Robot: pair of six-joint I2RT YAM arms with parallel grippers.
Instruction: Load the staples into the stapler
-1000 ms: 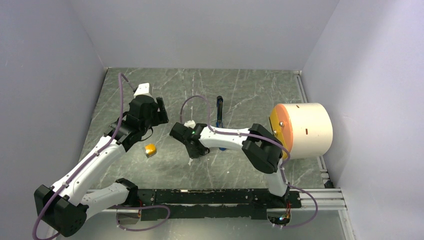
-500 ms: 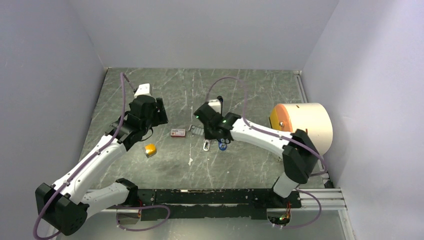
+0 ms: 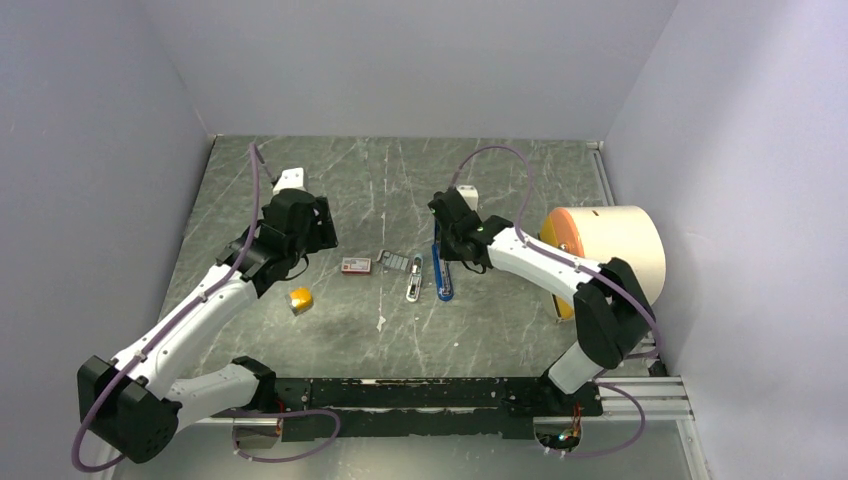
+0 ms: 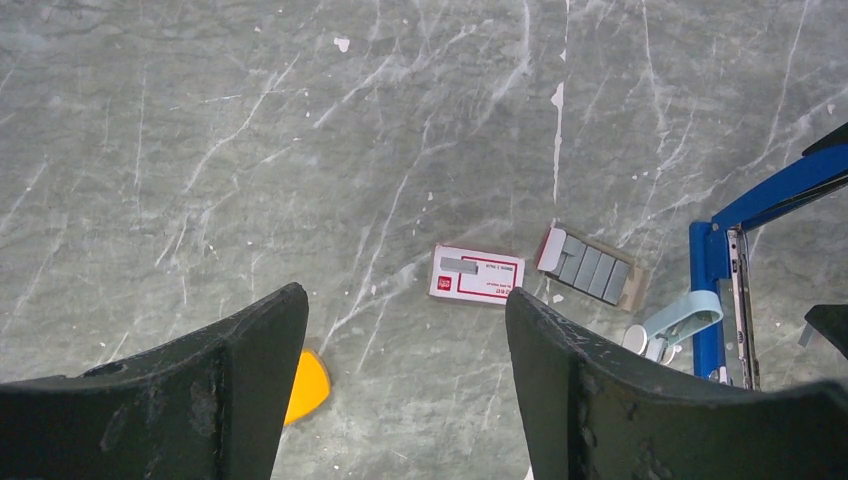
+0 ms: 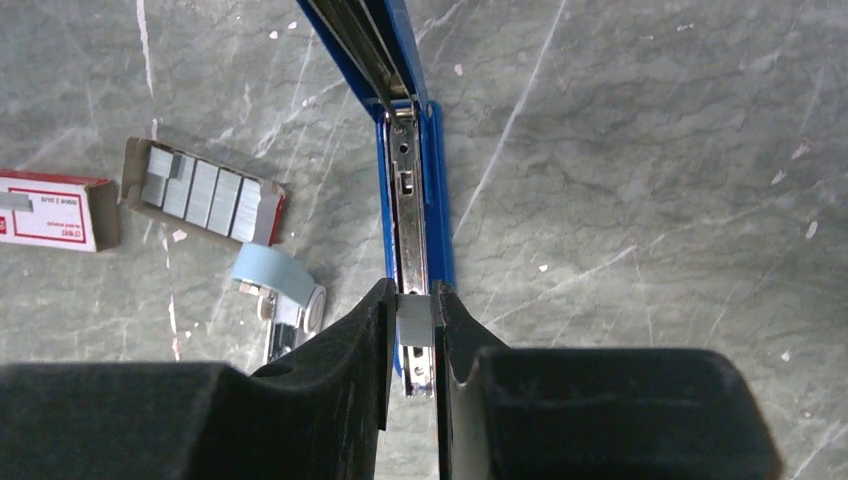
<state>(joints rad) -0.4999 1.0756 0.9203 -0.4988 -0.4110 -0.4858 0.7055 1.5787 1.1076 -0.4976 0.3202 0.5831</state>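
Far left, your L gripper (image 4: 405,300) hangs above the table (image 4: 200,120) w/ jaws wide apart and nothing between them. An orange-yellow block (image 4: 308,385) lies on the marbled top. In the wrist view it's partly hidden behind one finger (image 4: 235,390).

Next rightwards, the red-and-white box (image 4: 477,275) lies flat. Just beside it on the right the tray (image 4: 635,292) sits out of the box, w/ staples (image 4: 590,268) packed in it in side-by-side rows. Right of the tray, near its lower corner, there's a small pale-blue tool (image 5: 275,275) w/ a metal end. It lies close to the stapler; can't tell if they touch.

The stapler (image 5: 441,200) lies flat on the table, approx mid-scene. It's opened up, w/ the blue top arm swung up and away and the metal inner rail (image 5: 408,210) exposed, facing up.

Your R gripper (image 5: 414,298) is directly over the near end of that rail, jaws pinched together on a short silvery staple strip (image 5: 415,322). The strip is lined up w/ the rail. From the wrist view you can't tell if it touches the rail or sits just above it.

Far right, well apart from the stapler, a big white cylinder (image 3: 615,255) w/ an orange end face lies on its side by the R arm's elbow.
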